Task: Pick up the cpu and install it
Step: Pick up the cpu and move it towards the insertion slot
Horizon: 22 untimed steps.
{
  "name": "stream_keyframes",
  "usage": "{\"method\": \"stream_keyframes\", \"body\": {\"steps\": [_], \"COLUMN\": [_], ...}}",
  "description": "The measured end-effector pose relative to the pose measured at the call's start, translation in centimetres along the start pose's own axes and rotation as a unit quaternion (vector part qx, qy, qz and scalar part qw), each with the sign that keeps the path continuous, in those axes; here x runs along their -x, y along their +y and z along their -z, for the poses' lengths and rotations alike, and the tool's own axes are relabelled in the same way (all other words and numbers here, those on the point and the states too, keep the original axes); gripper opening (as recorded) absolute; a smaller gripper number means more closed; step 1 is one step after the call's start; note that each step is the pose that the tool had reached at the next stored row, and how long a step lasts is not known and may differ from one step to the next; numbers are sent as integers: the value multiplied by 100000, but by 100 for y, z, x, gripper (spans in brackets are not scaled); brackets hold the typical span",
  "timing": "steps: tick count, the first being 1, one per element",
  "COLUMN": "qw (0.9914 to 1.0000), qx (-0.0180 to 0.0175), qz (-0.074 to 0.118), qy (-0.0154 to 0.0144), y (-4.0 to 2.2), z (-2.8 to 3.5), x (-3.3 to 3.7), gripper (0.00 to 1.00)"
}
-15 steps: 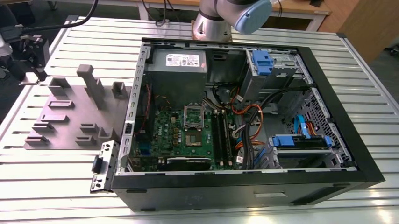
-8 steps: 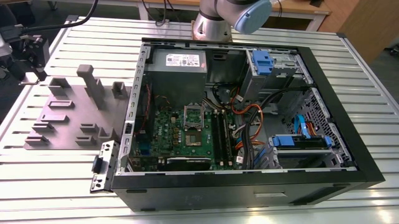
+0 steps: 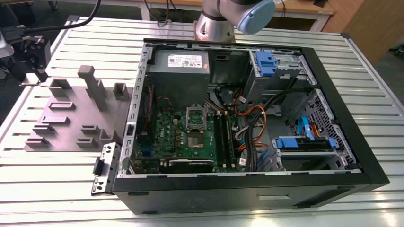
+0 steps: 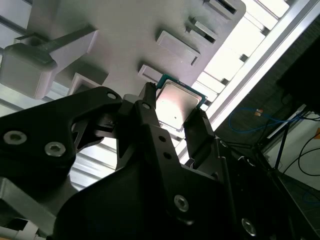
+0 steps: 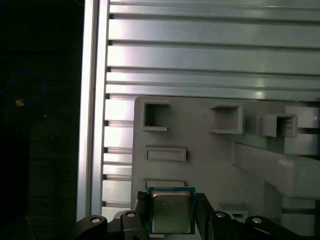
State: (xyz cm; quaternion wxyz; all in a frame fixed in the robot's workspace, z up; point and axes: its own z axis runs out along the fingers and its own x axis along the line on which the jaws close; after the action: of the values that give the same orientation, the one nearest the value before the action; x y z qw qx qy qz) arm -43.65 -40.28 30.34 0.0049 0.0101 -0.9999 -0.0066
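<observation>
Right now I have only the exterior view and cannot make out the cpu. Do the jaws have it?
Observer: Yes. In the first wrist view the cpu sits between the jaws, which are closed against two opposite sides.
Operator: Which face is showing?
Observer: Its dull silver top faces the camera, ringed by a blue-green rim.
Operator: What lies behind it?
Observer: The grey tray, close to the tray's edge by the table slats.

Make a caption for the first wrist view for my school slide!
The tool clamps the small square cpu by two sides, over the grey tray on the slatted table.
</observation>
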Motion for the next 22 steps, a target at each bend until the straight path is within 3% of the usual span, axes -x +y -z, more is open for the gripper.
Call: {"method": "stream_keyframes", "body": {"steps": [5, 22], "qw": [100000, 100000], "qx": [1, 2], "qz": [-6, -6], "qy": [167, 167], "y": [0, 1], "z": [0, 88], "x": [8, 7], "gripper": [47, 47]}}
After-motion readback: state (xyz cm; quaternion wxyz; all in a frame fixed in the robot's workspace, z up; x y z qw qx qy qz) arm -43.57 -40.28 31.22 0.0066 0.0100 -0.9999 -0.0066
